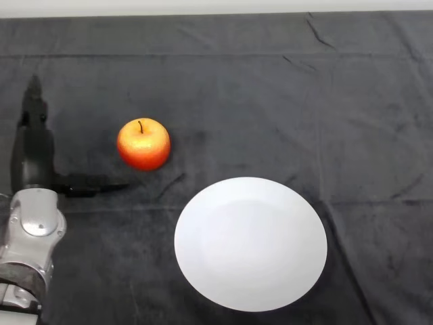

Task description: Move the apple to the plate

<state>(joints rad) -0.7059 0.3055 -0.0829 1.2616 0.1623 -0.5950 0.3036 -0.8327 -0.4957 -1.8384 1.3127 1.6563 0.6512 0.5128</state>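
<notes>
Red-yellow apple sitting upright, stem up, on the dark cloth of the table, left of centre. White plate lying to the lower right of it, apart, holding nothing. Left hand hovering just left of the apple, not touching; fingers extending straight away, thumb pointing right below the apple, released, grasping nothing.

Apple on dark cloth, upright, stem up. Plate lies nearer to robot and to right of apple, apart from it. Left hand left of apple, thumb pointing toward it, not touching.
</notes>
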